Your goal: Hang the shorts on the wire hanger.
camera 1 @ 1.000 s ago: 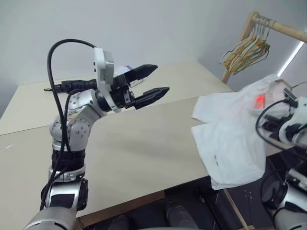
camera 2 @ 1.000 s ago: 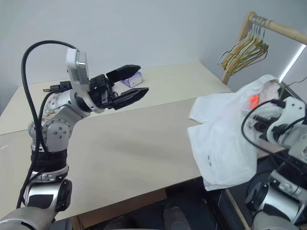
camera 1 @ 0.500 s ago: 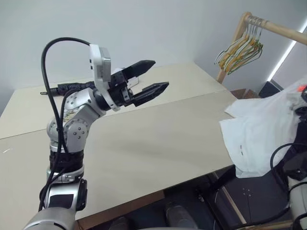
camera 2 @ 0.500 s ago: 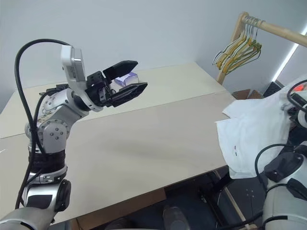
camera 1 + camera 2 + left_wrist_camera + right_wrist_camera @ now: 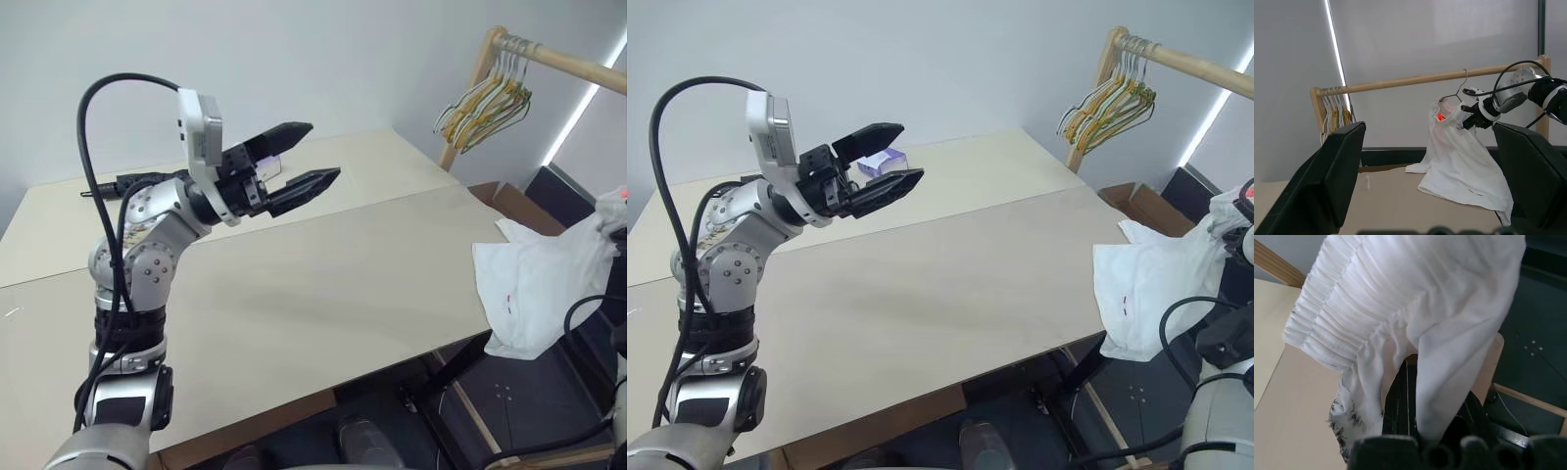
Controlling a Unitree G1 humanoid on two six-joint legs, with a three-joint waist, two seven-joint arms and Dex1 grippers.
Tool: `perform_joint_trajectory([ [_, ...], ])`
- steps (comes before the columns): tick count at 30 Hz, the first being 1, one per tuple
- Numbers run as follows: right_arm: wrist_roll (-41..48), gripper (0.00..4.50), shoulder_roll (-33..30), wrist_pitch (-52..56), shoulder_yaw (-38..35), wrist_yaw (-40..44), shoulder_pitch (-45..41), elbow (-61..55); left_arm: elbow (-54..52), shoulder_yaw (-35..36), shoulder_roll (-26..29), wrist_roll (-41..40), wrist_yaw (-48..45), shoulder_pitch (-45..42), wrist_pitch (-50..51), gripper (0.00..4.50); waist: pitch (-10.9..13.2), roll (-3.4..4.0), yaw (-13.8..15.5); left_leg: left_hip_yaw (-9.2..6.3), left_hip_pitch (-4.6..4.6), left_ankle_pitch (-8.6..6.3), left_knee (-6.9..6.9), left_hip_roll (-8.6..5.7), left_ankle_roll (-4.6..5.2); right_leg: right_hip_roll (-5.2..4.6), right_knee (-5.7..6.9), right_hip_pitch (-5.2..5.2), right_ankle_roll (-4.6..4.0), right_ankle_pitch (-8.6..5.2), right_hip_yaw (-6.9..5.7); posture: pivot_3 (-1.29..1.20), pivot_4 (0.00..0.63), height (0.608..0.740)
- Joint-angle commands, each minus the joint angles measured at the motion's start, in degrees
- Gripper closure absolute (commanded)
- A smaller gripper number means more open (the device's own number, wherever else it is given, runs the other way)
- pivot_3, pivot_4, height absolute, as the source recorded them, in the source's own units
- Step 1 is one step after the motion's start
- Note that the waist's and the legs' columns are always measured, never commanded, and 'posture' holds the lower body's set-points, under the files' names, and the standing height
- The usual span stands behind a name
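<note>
Left wrist view: shorts [image 5: 1462,156] (no legible label)

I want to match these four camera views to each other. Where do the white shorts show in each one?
Left eye view: shorts at the right edge, drooping past the table's end.
Right eye view: shorts at the right edge as well.
Left wrist view: shorts right of centre, hanging below the wooden rail.
Right wrist view: shorts across the upper picture, gathered waistband showing.
Shared landmark: the wooden rail with its bunch of hangers.

The left claw [image 5: 302,166] is raised above the table, fingers spread wide, pointing rightward and slightly up.
</note>
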Motion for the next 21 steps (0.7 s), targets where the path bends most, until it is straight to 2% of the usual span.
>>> perform_joint_trajectory([
  [1,2.3,3.07,-0.4,-2.2,0.7,0.0,0.5,-1.4,-1.8,0.5,0.8,-0.5,-0.1,-0.4,-0.5,0.00,0.0,-0.01,0.0,0.00,0.00,0.00,0.00,0.00,0.00,0.00,-0.01,0.00,0.00,0.00,0.00,-0.20,0.006,0.740],
  [6,2.8,1.22,0.0,-3.7,4.4,0.8,2.9,-5.4,-2.1,0.6,1.1,-0.7,-0.1,-0.4,-0.3,0.00,0.0,0.00,0.1,0.00,-0.01,0.00,-0.02,0.00,0.01,0.00,-0.07,0.01,0.05,0.03,0.02,-0.18,0.000,0.740],
  [9,2.3,0.20,1.5,-4.7,7.9,1.2,6.1,-12.1,-2.2,0.6,1.3,-0.7,0.0,-0.5,-0.3,0.00,0.0,0.00,0.1,-0.01,0.00,0.00,-0.03,0.00,0.01,0.00,-0.08,0.01,0.07,0.04,0.03,-0.18,0.000,0.740],
  [10,2.2,0.03,2.3,-5.3,8.9,1.3,7.7,-15.5,-2.2,0.6,1.3,-0.6,0.1,-0.5,-0.3,0.00,0.0,0.00,0.1,-0.02,0.00,0.00,-0.03,0.01,0.01,0.01,-0.08,0.01,0.07,0.04,0.03,-0.17,0.000,0.740],
  [15,-1.0,0.03,8.3,-14.3,13.8,-1.5,18.9,-34.5,-2.2,0.9,2.0,-0.3,0.0,-0.4,-0.7,0.00,0.0,0.01,0.4,-0.18,-0.01,0.00,-0.05,0.03,0.01,0.03,-0.10,0.00,0.36,0.20,0.04,-0.16,0.000,0.740],
  [21,-8.6,0.03,15.7,-33.3,17.7,-8.8,29.8,-46.4,-2.7,0.9,2.0,0.6,0.6,0.6,-2.0,0.00,0.0,0.01,1.2,-0.33,-0.02,0.00,-0.05,0.02,0.01,0.03,-0.10,-0.01,0.41,0.22,0.05,-0.14,0.000,0.740],
])
